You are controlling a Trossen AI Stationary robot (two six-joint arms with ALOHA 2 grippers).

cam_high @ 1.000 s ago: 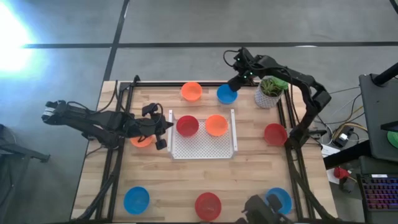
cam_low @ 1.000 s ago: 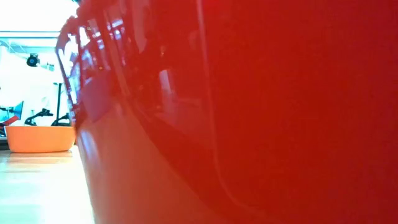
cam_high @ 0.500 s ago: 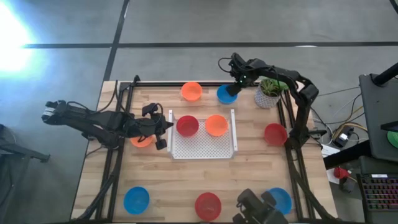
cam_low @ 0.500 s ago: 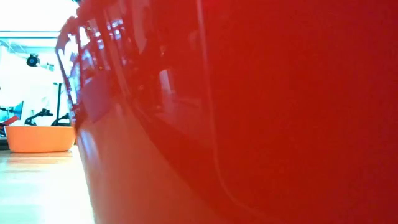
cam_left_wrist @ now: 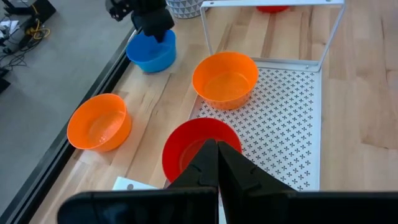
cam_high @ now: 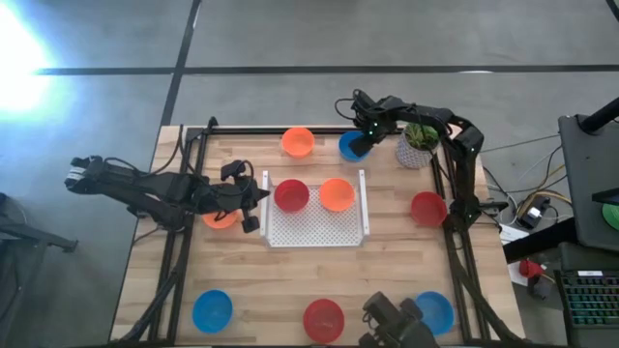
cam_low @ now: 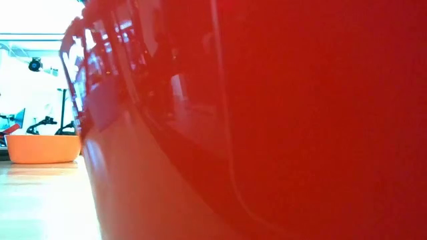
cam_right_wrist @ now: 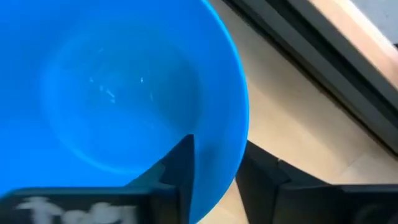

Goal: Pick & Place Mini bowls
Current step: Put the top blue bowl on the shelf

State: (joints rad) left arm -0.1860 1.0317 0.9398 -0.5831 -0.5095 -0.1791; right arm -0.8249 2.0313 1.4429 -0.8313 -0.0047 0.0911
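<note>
White tray (cam_high: pixel 314 232): red bowl (cam_high: pixel 290 195), orange bowl (cam_high: pixel 336 194) placed. Seven bowls left on table (cam_high: pixel 387 271). Right gripper (cam_high: pixel 360 145) at far edge, fingers straddling blue bowl (cam_right_wrist: pixel 118 93) rim, bowl not yet lifted. Left gripper (cam_left_wrist: pixel 216 163) closed, empty, left of tray

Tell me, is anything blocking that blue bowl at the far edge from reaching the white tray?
Nothing visible blocks it. The right end effector straddles the blue bowl's rim, one finger inside, one outside. The white perforated tray lies nearby across bare wood; its raised wire end and the orange bowl inside need clearing.
</note>
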